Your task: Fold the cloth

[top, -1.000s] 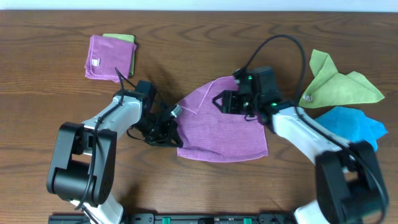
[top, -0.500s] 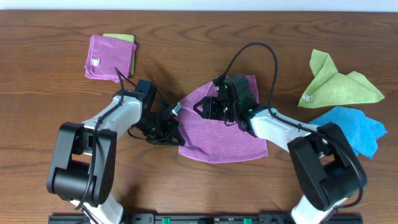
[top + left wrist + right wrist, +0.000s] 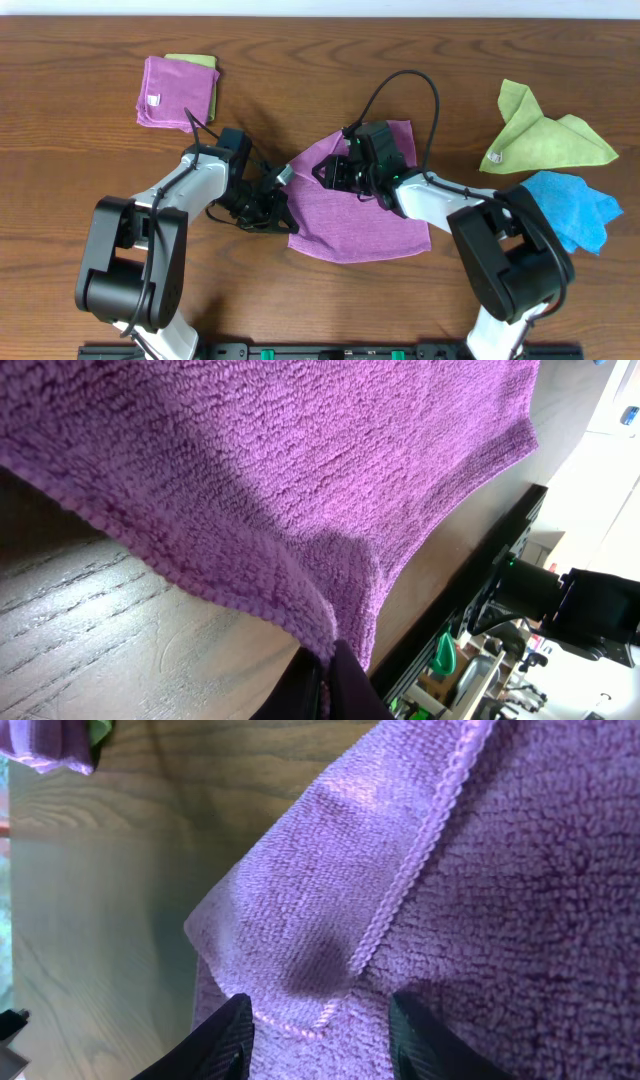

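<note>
cloth: purple microfibre cloth (image 3: 365, 222) lies mid-table (image 3: 60, 180), mostly flat. Its top-left corner is flipped over onto itself, and the arms reach in from either side.
L jaws: left gripper (image 3: 328, 665) jaws are together, clamped on the cloth's left hem. Fabric fans up and away from the pinch, w/ bare wood just beside the jaws.
why L: prob. anchors or lifts that edge so the sheet doesn't slide while the other arm works.
R jaws: right gripper (image 3: 322, 1032) jaws are apart w/ nothing gripped. Fingertips (image 3: 222, 1038) straddle the flipped corner flap, which sits just ahead of and betw. them. The hem stitch runs diag. across the gap.
why R: looks lined up to take the corner for carrying across. Can't tell if the tips touch the fabric.
step: grasp phase of the 1st fold, approx. No fold completed, cloth is one layer bar the corner.
next needs: R should close on a single layer at the hem, not a bunch.
risk: L pinch is small, so the edge may slip if R pulls against it.
others: folded purple cloth (image 3: 172, 92) on a folded green one (image 3: 195, 62), well behind the L jaws. Loose green cloth (image 3: 545, 140) and blue cloth (image 3: 570, 205) are well off to the R arm's side, untouched.
</note>
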`<state>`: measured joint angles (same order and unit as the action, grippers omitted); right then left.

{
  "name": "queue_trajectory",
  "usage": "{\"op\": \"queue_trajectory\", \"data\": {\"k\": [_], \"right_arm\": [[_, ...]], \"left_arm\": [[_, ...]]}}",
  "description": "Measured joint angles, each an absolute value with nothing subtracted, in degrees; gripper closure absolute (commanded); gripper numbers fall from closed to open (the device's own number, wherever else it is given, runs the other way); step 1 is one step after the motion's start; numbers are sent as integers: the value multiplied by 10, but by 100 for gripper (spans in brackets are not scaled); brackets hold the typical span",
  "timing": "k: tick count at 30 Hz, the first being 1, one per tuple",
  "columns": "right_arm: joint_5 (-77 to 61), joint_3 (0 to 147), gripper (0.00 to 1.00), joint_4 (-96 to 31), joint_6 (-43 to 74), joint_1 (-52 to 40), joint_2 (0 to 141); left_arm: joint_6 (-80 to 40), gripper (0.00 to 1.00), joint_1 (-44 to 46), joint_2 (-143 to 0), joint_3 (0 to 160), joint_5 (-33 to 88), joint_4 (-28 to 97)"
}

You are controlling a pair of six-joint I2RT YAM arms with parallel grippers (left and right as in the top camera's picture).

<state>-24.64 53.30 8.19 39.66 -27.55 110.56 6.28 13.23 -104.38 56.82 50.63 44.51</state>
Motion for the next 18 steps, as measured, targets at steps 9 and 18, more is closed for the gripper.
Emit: {"op": "queue_trajectory", "data": {"k": [9,18], "right_arm": [[-245,562,58,84,401,-281,1128],[-237,565,69,99,406,-294,1134]], "left_arm": [[63,94,132,-1044,568,507,445],[63,94,132,-1044,568,506,445]]}}
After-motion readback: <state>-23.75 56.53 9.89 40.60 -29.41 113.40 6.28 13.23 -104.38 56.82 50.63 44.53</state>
